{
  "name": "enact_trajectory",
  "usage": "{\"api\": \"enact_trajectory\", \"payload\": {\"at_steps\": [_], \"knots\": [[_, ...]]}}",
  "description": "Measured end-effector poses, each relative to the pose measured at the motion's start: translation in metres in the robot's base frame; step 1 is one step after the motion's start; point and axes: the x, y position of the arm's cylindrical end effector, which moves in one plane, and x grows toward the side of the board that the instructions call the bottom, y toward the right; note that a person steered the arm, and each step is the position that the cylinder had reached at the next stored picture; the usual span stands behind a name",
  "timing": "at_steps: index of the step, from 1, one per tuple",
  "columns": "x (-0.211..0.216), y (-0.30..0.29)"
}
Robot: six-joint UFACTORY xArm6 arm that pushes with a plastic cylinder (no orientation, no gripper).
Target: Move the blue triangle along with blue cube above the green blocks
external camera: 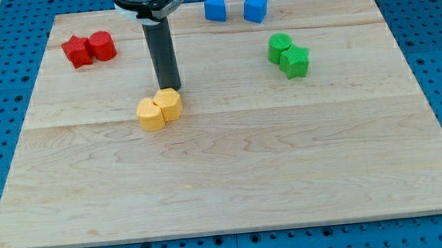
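Observation:
The blue triangle (215, 8) and the blue cube (255, 7) sit side by side near the board's top edge, right of centre. Two green blocks (288, 54) touch each other below and to the right of them: a round one (279, 46) and a star-like one (295, 60). My tip (172, 87) is at the centre-left of the board, just above the yellow blocks (160, 109), well to the left of and below the blue blocks.
Two yellow blocks touch each other right below my tip. Two red blocks (89, 48) sit together at the top left. The wooden board (233, 171) lies on a blue pegboard surface.

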Motion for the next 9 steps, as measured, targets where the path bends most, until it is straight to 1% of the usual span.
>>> {"api": "enact_trajectory", "payload": {"at_steps": [1,2,3,5,7,8,9], "knots": [[-0.023,0.003],[-0.057,-0.013],[-0.114,-0.014],[-0.198,-0.015],[-0.198,-0.01],[-0.197,0.009],[-0.197,0.042]]}}
